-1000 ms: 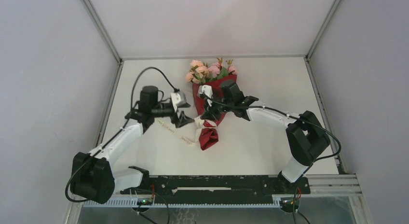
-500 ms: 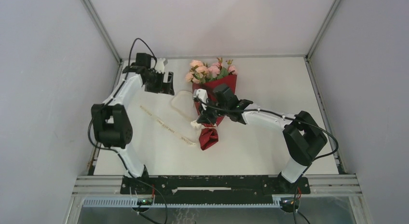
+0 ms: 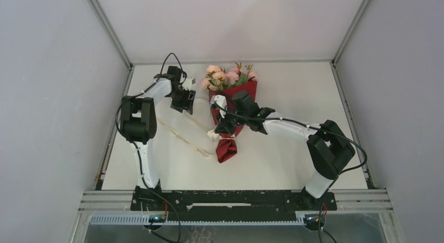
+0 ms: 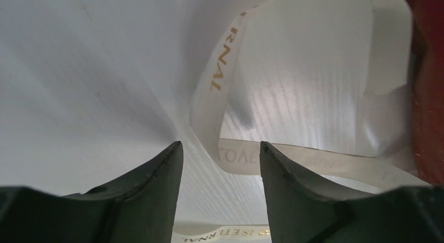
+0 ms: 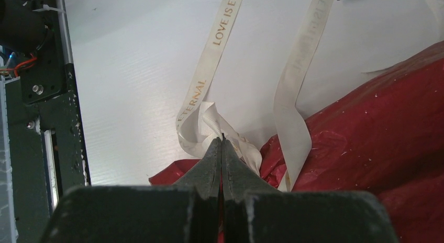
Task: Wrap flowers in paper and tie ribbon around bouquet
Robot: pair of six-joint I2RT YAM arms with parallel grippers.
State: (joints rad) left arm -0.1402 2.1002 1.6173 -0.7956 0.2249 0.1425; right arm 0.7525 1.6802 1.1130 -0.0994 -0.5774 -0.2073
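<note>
While the bouquet [image 3: 248,89] lies at the middle of the worktop [image 3: 293,164] close to its far edge, the pale-pink flowers [image 3: 229,75] point at that edge and the tapered tail points back toward the arms. The paper [image 3: 226,150] is deep red, crinkly and a touch glossy, and it is pinched to a narrow waist before flaring into a small crumpled end.

Over on the left, the cream ribbon [image 3: 183,140] runs flat across the worktop from the bouquet's tail toward the left edge. The left gripper [image 3: 187,102] hovers low near the far-left corner, just beside the bouquet's top. On its wrist camera the dark fingers [image 4: 152,185] stand apart and grasp nothing. A loop of ribbon [image 4: 212,104] stands on edge just past the tips, semi-sheer, with gold letters cut off by the fold. Red paper [image 4: 430,96] shows only as a blurred strip at the right border.

Now the right gripper [image 3: 219,130], down at the bouquet's waist. Its wrist camera shows the jaws clenched tight on a crumpled bunch of ribbon [image 5: 209,125], right at the edge of the paper [image 5: 382,122]. Two flat strands climb away from that pinch, and one of them carries gold lettering [image 5: 222,28] reading "LOVE IS ETERNAL". The other strand shows only faint reversed print, too pale to read. Part of the black frame rail [image 5: 36,80] sits along the left of that view. From above, the right arm's wrist covers the middle of the cone, so whether the ribbon goes round it cannot be told.
</note>
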